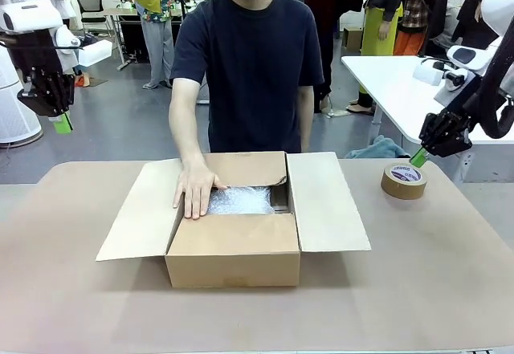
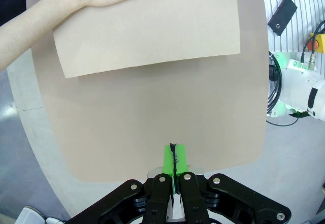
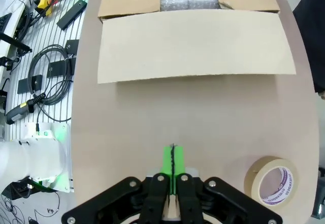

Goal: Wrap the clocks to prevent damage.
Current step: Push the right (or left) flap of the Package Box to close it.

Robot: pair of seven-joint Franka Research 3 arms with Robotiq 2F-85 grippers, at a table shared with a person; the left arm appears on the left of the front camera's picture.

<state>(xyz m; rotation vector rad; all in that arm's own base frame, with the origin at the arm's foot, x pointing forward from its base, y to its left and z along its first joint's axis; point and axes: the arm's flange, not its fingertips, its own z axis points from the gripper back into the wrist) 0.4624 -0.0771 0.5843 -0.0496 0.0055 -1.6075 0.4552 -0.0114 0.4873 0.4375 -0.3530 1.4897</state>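
Note:
An open cardboard box [image 1: 233, 246] stands mid-table with its flaps spread, and bubble wrap [image 1: 241, 201] fills its inside. The clocks are hidden, if they lie under the wrap. The person's hand [image 1: 195, 189] presses flat on the cardboard at the box's left side. My left gripper [image 1: 63, 123] hangs shut and empty, high above the table's far left. Its green pads [image 2: 174, 158] meet over bare table short of the box flap [image 2: 147, 28]. My right gripper [image 1: 418, 157] is shut and empty beside the tape roll; its pads [image 3: 172, 159] are pressed together.
A roll of brown tape [image 1: 404, 181] lies on the table at the right, also in the right wrist view as the tape roll [image 3: 271, 181]. The box's side flaps [image 1: 325, 201] spread over the table. Cables and tools [image 3: 45, 76] lie on a bench beyond the table edge.

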